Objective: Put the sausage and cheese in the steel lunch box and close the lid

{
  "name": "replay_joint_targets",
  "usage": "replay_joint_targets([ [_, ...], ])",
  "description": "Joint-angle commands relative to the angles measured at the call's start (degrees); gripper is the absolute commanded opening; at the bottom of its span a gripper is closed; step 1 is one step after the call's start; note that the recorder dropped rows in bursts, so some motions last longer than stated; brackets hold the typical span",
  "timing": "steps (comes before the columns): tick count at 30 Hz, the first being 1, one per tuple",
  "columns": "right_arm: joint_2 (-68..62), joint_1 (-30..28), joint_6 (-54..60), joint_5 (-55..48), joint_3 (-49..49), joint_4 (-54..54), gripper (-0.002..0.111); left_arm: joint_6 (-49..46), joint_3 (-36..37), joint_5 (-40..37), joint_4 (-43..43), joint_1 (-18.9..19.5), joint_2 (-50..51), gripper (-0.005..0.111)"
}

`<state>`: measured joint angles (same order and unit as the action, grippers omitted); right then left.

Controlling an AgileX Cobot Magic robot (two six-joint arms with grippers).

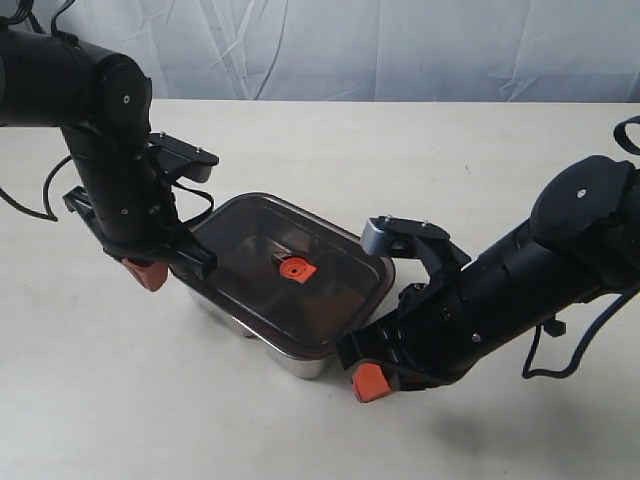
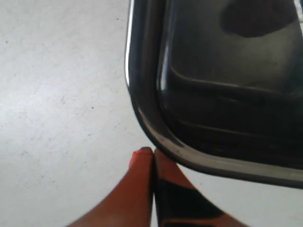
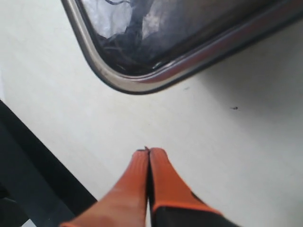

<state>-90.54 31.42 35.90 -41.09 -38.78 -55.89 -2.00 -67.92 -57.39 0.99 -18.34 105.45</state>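
Steel lunch box (image 1: 292, 362) sits in the middle of the table (image 1: 420, 150) between my two arms, with the dark lid (image 1: 265, 250) lying on top of it and the orange valve (image 1: 296, 268) facing up. Through the tint I cannot make out the sausage or the cheese, so I can only suppose they are inside. My left pincer (image 1: 148, 274) has its orange tips pressed together on nothing, pointing down at the table just beside the box's left corner. My right pincer (image 1: 368, 383) is likewise closed and empty, low by the near right corner with a strip of bare table between it and the rim. The worry, as I judge it, is the seal: I cannot tell whether the lid is seated all round or merely resting, and an unpressed corner would leave the box unclosed. If I push down at one corner only, the opposite edge may lift, or the smooth box may skid across the table. The left tips are so near the rim that a careless lift could hook it and drag the lid askew.
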Motion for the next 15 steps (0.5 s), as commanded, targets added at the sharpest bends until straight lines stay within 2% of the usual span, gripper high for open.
replay_joint_targets([
  [1, -0.04, 0.02, 0.14, -0.75, -0.34, -0.16, -0.001, 0.98, -0.36, -0.34, 1.35, 0.05, 0.21, 0.0],
  [15, -0.04, 0.02, 0.14, 1.87, -0.34, -2.21, -0.001, 4.33, -3.32, -0.81, 6.77, 0.18, -2.1, 0.0],
])
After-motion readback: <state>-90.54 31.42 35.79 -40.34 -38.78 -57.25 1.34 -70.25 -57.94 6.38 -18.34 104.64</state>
